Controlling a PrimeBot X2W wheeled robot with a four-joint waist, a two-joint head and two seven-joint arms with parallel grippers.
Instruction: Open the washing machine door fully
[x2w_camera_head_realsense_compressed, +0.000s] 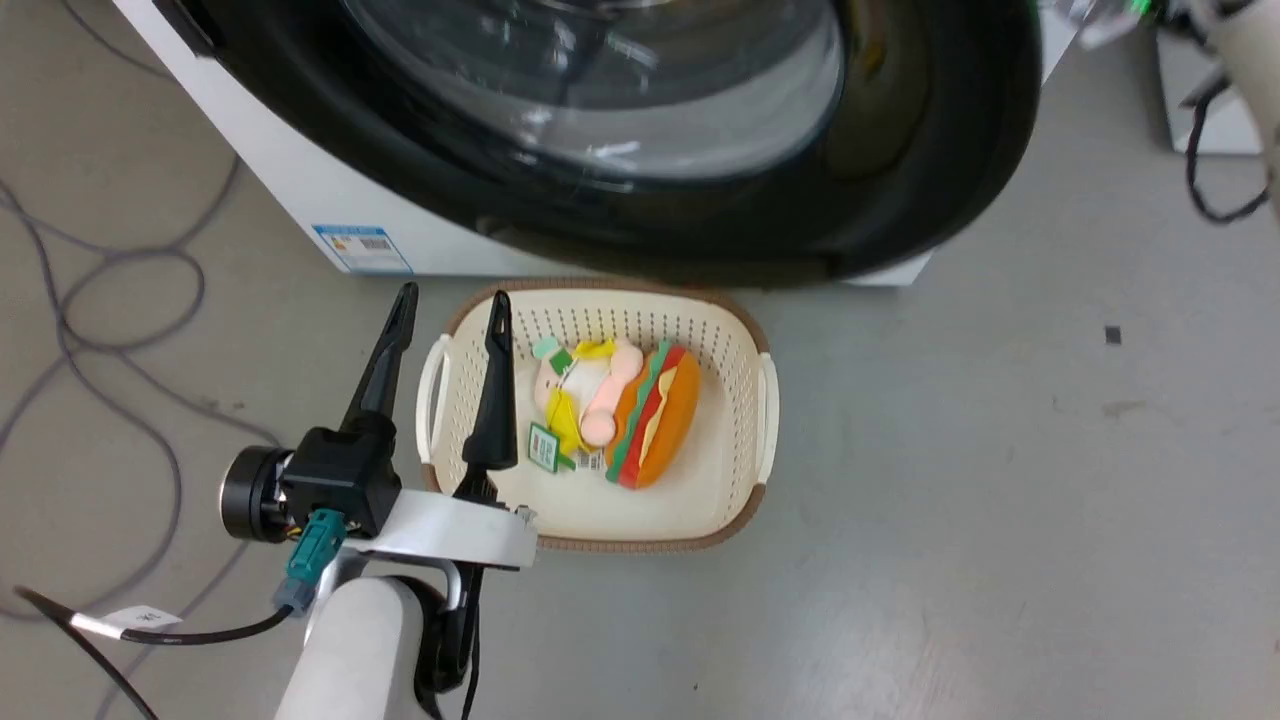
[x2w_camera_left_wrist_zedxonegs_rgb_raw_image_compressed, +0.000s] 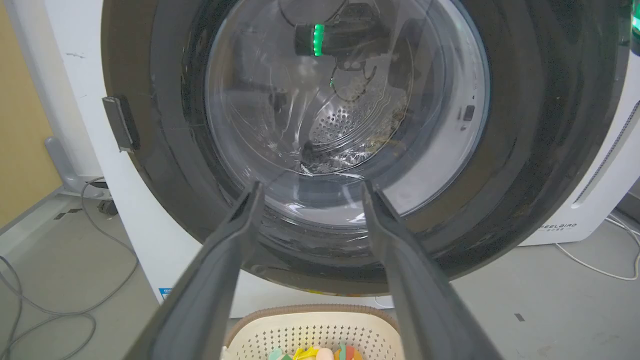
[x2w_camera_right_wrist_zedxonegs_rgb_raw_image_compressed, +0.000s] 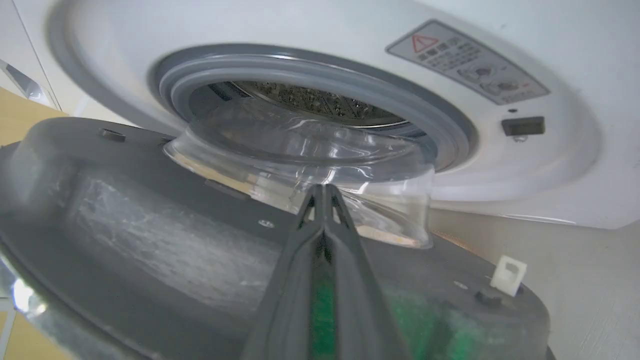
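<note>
The washing machine door (x2w_camera_head_realsense_compressed: 900, 150) is a glossy black disc with a clear glass bowl, standing ajar from the white washing machine (x2w_camera_head_realsense_compressed: 290, 190) with its blue sticker (x2w_camera_head_realsense_compressed: 362, 248). My left gripper (x2w_camera_head_realsense_compressed: 452, 294) is open and empty, low in front of the door, fingertips just under its lower rim. In the left wrist view the left gripper (x2w_camera_left_wrist_zedxonegs_rgb_raw_image_compressed: 311, 185) faces the door (x2w_camera_left_wrist_zedxonegs_rgb_raw_image_compressed: 525, 150) head-on. My right gripper (x2w_camera_right_wrist_zedxonegs_rgb_raw_image_compressed: 324, 187) is shut, its tips against the door's inner face (x2w_camera_right_wrist_zedxonegs_rgb_raw_image_compressed: 150, 240) beside the glass bowl (x2w_camera_right_wrist_zedxonegs_rgb_raw_image_compressed: 300, 150). Behind lie the grey rubber ring (x2w_camera_right_wrist_zedxonegs_rgb_raw_image_compressed: 400, 100) and the steel drum (x2w_camera_right_wrist_zedxonegs_rgb_raw_image_compressed: 320, 102).
A cream basket (x2w_camera_head_realsense_compressed: 745, 330) holding plush toys (x2w_camera_head_realsense_compressed: 655, 420) sits on the floor right below the door. Cables (x2w_camera_head_realsense_compressed: 100, 300) trail over the floor at the left. My right forearm (x2w_camera_head_realsense_compressed: 1255, 60) shows at the top right. A white appliance (x2w_camera_left_wrist_zedxonegs_rgb_raw_image_compressed: 600, 200) stands beside the machine.
</note>
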